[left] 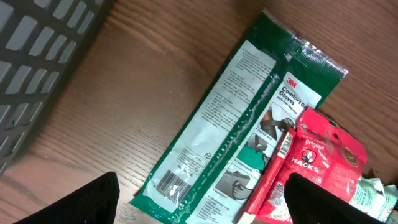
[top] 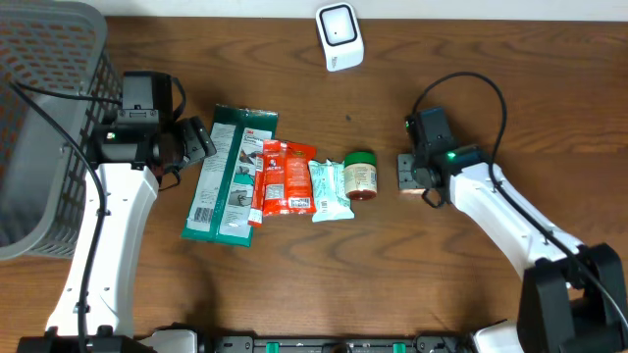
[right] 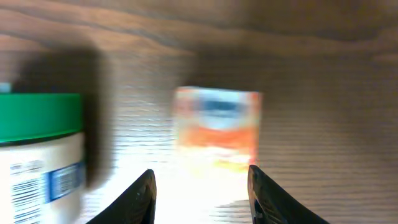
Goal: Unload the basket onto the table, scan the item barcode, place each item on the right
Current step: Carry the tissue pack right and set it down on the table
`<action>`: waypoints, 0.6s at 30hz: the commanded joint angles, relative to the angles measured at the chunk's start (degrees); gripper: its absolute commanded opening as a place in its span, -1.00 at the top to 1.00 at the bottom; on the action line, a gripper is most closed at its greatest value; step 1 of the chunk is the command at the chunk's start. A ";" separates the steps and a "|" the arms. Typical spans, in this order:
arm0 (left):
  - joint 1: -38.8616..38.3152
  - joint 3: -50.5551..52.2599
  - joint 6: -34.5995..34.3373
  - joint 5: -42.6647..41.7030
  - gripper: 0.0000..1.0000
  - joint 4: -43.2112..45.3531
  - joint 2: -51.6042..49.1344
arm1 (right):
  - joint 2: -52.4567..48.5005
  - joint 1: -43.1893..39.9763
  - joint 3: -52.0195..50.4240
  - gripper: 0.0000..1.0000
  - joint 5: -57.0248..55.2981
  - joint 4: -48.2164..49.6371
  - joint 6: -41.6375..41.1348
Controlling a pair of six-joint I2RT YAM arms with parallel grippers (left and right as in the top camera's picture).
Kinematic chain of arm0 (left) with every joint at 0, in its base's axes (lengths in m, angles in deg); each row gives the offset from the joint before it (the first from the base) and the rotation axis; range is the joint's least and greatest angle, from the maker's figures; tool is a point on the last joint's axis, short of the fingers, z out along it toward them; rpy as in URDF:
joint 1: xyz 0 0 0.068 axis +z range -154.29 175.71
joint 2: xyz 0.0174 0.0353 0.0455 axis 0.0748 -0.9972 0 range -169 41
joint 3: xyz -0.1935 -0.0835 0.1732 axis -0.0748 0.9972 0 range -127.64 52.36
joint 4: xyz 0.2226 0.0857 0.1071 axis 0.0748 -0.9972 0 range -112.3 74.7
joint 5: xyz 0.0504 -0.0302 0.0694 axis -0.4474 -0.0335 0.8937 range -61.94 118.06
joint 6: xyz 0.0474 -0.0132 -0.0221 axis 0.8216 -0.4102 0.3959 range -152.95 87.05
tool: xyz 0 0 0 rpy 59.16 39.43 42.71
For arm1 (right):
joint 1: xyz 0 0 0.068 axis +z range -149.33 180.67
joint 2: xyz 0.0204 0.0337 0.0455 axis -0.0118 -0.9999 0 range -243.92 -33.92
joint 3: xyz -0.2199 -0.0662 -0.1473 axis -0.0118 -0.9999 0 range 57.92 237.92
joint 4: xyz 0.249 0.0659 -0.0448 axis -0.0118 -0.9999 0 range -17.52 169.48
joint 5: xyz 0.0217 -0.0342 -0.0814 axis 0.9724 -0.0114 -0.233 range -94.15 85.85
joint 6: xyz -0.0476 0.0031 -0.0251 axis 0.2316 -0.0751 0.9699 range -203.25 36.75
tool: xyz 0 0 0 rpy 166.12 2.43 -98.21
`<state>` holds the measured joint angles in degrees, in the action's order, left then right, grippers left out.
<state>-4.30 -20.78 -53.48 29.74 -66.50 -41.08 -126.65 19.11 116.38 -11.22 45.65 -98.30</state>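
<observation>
At the far left of the brown wooden table we see a grey slotted plastic basket. Just beside it, the left claw hangs over the left edge of a long green-and-white plastic package marked 3M. In the left wrist view its two black fingers stand wide apart, with the package and a red packet lying below them, so it holds nothing. A barcode faces up near one end of that package.

A red foil packet printed HACKS overlaps the package's right edge. A pale green-and-white wrapper lies touching the packet's right side. Near the back edge of the table, well apart from this row, stands a white rounded barcode scanner. The row goes on with a small cream jar with a green lid, which lies on its side and shows a barcode on its label.

Across a strip of bare wood from the jar, a small orange-and-blue box rests on the table, and the right claw is close against it. The right wrist view is blurred. Its fingers are parted about as wide as the box, and the box sits just beyond their tips rather than pinched between them. We read this claw as partly open and empty. We cannot make out any print on the box.
</observation>
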 commanded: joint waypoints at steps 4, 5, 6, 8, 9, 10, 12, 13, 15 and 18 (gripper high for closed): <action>0.17 -0.55 0.57 0.35 -0.71 -0.20 0.42 | 1.42 -3.26 2.54 -0.09 10.08 -1.01 3.21; 0.15 -0.55 0.57 0.35 -0.70 -0.20 0.42 | 1.42 -4.55 3.43 -0.10 12.74 -1.73 3.39; 0.15 -0.55 0.57 0.35 -0.70 -0.20 0.42 | 1.38 -6.14 4.33 -0.10 15.13 -2.34 3.39; 0.17 -0.55 0.57 0.33 -0.70 -0.20 0.42 | 1.36 -9.60 5.38 -0.06 18.75 -2.64 3.39; 0.15 -0.55 0.57 0.35 -0.70 -0.20 0.42 | 1.36 -11.45 5.57 -0.04 20.68 -2.64 3.39; 0.15 -0.55 0.57 0.35 -0.71 -0.20 0.42 | 1.33 -13.05 5.57 -0.03 22.47 -2.62 3.45; 0.15 -0.55 0.57 0.35 -0.71 -0.20 0.42 | 0.92 -16.04 5.53 0.03 26.34 -2.86 4.50; 0.15 -0.55 0.57 0.35 -0.70 -0.20 0.42 | 0.61 -17.20 5.53 0.03 28.28 -3.06 5.27; 0.15 -0.55 0.57 0.35 -0.70 -0.20 0.42 | -0.37 -18.95 5.51 0.02 31.12 -3.28 6.21; 0.15 -0.55 0.57 0.35 -0.70 -0.20 0.42 | -2.40 -19.96 5.51 0.03 31.67 -3.26 6.47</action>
<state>-4.30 -20.78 -53.48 29.76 -66.48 -41.08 -126.89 -0.21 121.23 14.79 42.61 -93.79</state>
